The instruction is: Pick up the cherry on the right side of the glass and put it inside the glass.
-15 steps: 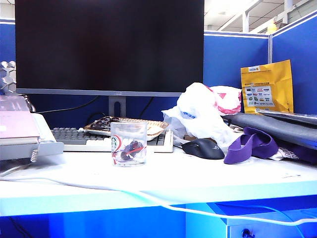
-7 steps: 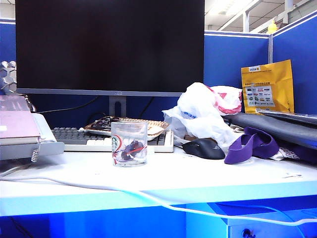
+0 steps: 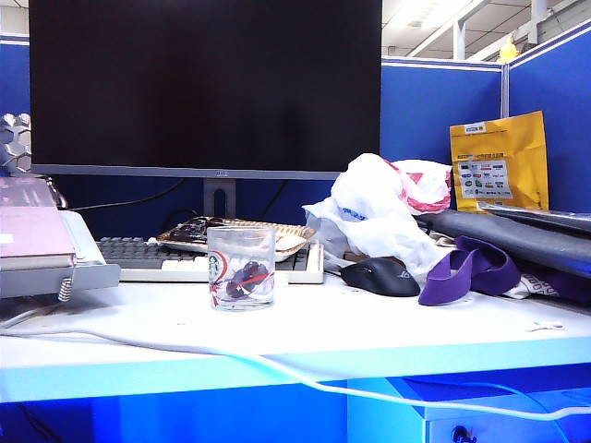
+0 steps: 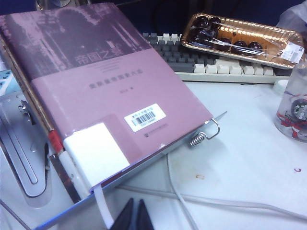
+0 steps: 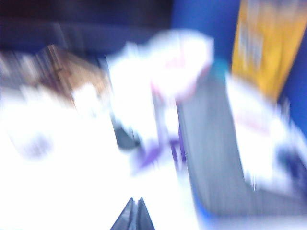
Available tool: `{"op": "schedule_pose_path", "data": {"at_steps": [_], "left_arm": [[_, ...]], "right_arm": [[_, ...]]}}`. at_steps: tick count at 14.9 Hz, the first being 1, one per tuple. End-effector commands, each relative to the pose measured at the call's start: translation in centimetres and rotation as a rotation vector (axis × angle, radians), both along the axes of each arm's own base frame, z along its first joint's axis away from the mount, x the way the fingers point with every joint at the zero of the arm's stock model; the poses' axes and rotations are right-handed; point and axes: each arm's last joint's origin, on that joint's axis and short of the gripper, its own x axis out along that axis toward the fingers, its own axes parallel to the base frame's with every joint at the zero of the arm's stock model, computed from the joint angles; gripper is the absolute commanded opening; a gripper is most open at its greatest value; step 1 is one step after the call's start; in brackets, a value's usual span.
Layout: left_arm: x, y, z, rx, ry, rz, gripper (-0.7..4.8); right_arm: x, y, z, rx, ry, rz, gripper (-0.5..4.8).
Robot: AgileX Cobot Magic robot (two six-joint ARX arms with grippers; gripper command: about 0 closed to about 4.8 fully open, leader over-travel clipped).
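**Exterior view: cherry in glass**

Showed the glass (image 3: 240,268) standing on the white table (image 3: 369,332) before the keyboard (image 3: 148,254), with the dark cherry (image 3: 249,275) inside. Showed the left claw (image 4: 134,215) pinched together beside a mauve book (image 4: 96,91); right claw (image 5: 134,215) likewise pressed closed, holding nothing, amid blur.
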Motion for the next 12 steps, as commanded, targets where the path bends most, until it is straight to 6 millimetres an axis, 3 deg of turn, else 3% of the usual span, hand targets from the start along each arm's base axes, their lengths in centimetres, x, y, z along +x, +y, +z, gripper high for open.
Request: {"op": "schedule_pose_path", "data": {"at_steps": [1, 3, 8, 12], "left_arm": [[0.0, 0.0, -0.1, 0.004, 0.009, -0.004, -0.05], [0.0, 0.0, -0.1, 0.004, 0.009, -0.004, -0.05], [0.0, 0.0, -0.1, 0.004, 0.009, -0.003, -0.05], [0.0, 0.0, -0.1, 0.004, 0.009, -0.004, -0.05]], "right_arm": [[0.3, -0.1, -4.5, 0.085, -0.015, -0.023, -0.01], [0.4, -0.4, -7.9, 0.161, -0.061, -0.068, -0.01], [0.2, -1.1, -13.8, 0.209, -0.079, -0.057, -0.01], [0.3, -2.0, -14.2, 0.233, -0.180, -0.133, -0.01]]}}
